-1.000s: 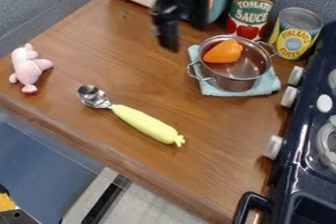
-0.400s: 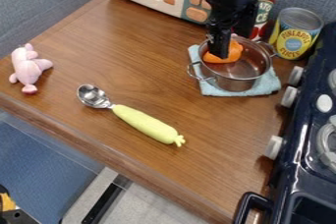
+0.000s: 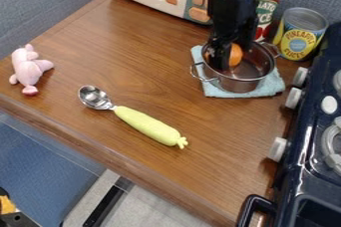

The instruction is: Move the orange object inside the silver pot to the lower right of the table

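Down in the pot (image 3: 241,84) with the gripper (image 3: 219,61), right by the orange object (image 3: 236,56), also inside; can't tell whether grasping or released. With a cloth (image 3: 265,90) under the pot, cans (image 3: 297,43) behind, and a scoop (image 3: 146,125) well apart from it.

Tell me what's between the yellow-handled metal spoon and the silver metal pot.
In the camera view, bare brown wooden tabletop runs from the spoon toward the pot, then comes the light-blue cloth under it.
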